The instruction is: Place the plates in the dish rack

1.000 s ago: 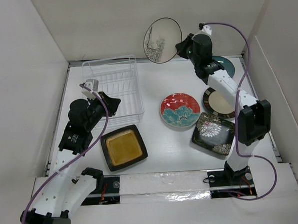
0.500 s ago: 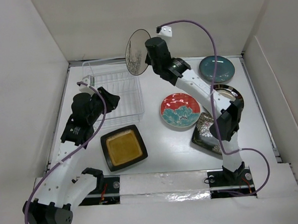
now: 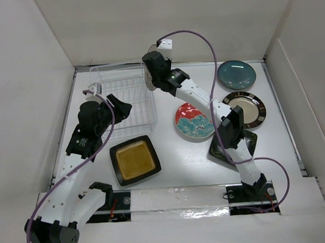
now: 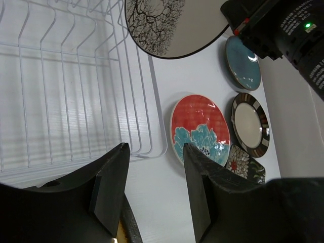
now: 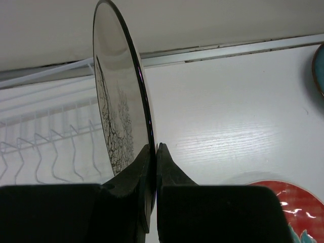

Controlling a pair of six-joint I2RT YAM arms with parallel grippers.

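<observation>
My right gripper (image 3: 151,74) (image 5: 154,148) is shut on the rim of a cream plate (image 3: 147,73) (image 5: 114,111) (image 4: 167,25) with a black tree pattern. The plate stands on edge above the far right corner of the wire dish rack (image 3: 126,99) (image 4: 66,91) (image 5: 45,136). Over the rack's near edge, my left gripper (image 3: 121,110) (image 4: 154,149) is open and holds nothing. On the table lie the amber-centred square plate (image 3: 134,160), red-patterned plate (image 3: 194,120) (image 4: 200,129), teal plate (image 3: 236,74), black-gold-rimmed plate (image 3: 245,109) and floral square plate (image 3: 251,141), the last partly under my right arm.
White walls close in the table on the left, far and right sides. My right arm stretches diagonally from its base at the near right across the red plate towards the rack. The amber square plate lies just in front of the rack.
My right arm has swung the cream plate leftwards from the far middle to the rack's corner. The left gripper has opened and barely moved.
</observation>
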